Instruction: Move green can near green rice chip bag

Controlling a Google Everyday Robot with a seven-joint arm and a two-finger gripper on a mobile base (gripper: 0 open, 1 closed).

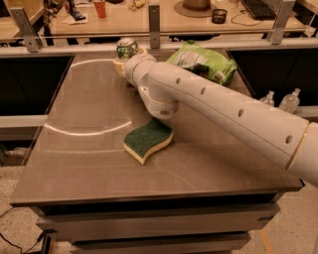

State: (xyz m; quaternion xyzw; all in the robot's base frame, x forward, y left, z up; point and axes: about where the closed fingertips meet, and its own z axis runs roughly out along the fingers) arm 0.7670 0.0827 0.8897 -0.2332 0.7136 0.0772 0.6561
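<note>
The green can (127,47) is held upright just above the far edge of the table (89,149), a little left of centre. The green rice chip bag (206,61) lies crumpled at the far right of the table, roughly a can's width or two from the can. My gripper (124,60) is at the end of the white arm (208,99), right at the can's lower part and partly hidden by the wrist. It is touching the can.
A green-topped yellow sponge (148,139) lies mid-table under the arm. Metal rail posts (154,22) stand behind the table's far edge. Clear bottles (289,101) stand off the table to the right. A desk with a red cup (100,8) lies beyond.
</note>
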